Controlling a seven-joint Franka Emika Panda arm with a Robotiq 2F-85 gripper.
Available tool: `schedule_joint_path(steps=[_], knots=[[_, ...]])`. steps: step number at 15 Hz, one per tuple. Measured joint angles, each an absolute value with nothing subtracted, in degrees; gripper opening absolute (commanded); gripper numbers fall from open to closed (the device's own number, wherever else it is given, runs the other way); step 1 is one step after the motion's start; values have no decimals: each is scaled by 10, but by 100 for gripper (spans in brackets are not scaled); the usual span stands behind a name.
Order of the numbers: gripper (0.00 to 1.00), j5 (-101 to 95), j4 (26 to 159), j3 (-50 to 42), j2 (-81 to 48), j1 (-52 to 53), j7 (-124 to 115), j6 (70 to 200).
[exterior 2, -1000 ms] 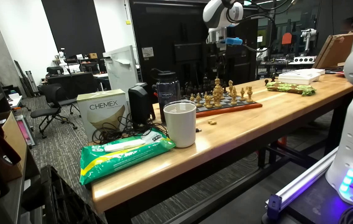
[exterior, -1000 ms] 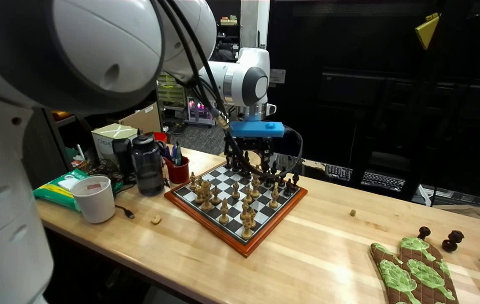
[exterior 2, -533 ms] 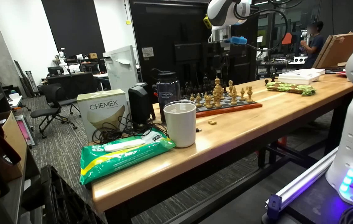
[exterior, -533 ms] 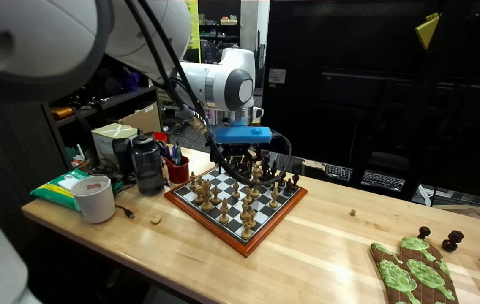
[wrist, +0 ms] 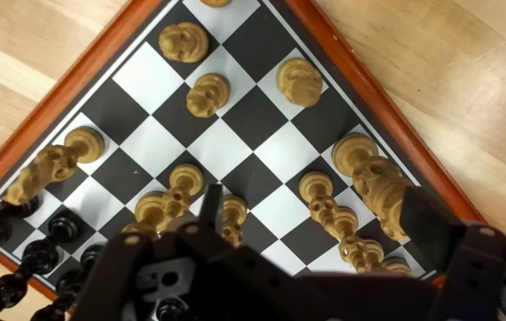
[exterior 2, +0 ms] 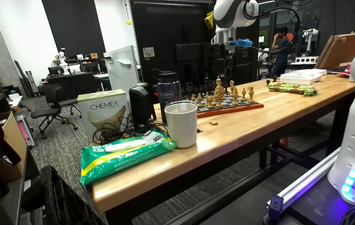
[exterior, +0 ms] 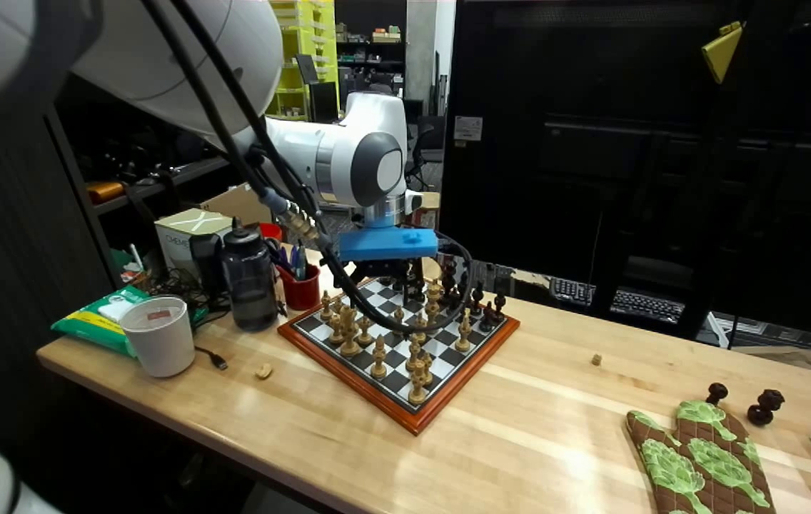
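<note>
My gripper (wrist: 317,214) is open and empty in the wrist view, its two dark fingers wide apart over the chessboard (wrist: 386,109). The right finger overlaps the top of a tall gold chess piece (wrist: 377,178); I cannot tell whether they touch. The left finger is beside a smaller gold piece (wrist: 234,218). More gold pieces (wrist: 317,187) stand between the fingers, and black pieces (wrist: 41,256) stand at lower left. In an exterior view the gripper (exterior: 384,278), under a blue block (exterior: 388,244), hangs above the far part of the board (exterior: 348,373), partly hidden by cables.
A dark bottle (exterior: 248,278), a red pen cup (exterior: 302,289), a white cup (exterior: 159,339) and a green wipes pack (exterior 2: 124,159) stand beside the board. An oven mitt (exterior: 694,457) and loose dark pieces (exterior: 766,408) lie at the other end. A person (exterior 2: 282,47) stands behind.
The arm and gripper have moved left and slightly down in an exterior view, and to the right in an exterior view from elsewhere. The chess pieces have not visibly moved. A person has come into view behind.
</note>
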State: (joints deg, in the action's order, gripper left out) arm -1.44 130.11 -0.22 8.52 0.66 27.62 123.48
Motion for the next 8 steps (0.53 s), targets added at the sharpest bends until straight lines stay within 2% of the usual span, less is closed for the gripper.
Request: schedule_joint_path(steps=[8], knots=[[100,-17,1332,-2,103,10,244,1264]])
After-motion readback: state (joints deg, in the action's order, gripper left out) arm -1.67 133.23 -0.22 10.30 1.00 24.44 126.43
